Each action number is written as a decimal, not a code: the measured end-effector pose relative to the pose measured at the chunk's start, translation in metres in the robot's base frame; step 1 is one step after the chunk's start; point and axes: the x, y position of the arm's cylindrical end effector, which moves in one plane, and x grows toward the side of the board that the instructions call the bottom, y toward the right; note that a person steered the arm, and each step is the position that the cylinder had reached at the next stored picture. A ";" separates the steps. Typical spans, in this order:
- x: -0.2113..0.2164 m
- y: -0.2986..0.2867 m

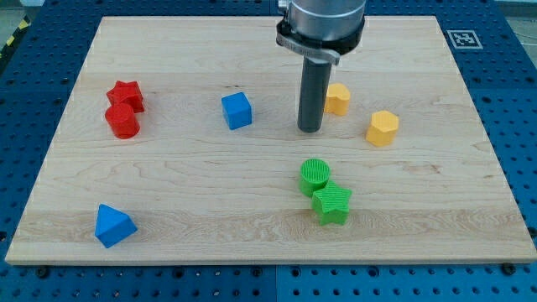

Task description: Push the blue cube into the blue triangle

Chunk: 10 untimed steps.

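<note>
The blue cube (237, 111) sits on the wooden board, left of centre in the upper half. The blue triangle (113, 226) lies near the board's bottom left corner, far below and to the left of the cube. My tip (311, 130) touches the board to the right of the blue cube, with a clear gap between them. The rod comes down from the arm at the view's top.
A red star (126, 95) and a red cylinder (122, 122) sit together at the left. Two yellow blocks (338, 99) (383, 127) lie right of my tip. A green cylinder (315, 175) and a green star (332, 204) sit below it.
</note>
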 end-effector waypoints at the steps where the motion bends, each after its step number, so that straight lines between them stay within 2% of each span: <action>1: -0.007 0.000; 5: -0.005 -0.043; 6: -0.011 -0.056; 7: -0.034 -0.059; 8: -0.029 -0.094; 10: -0.016 -0.099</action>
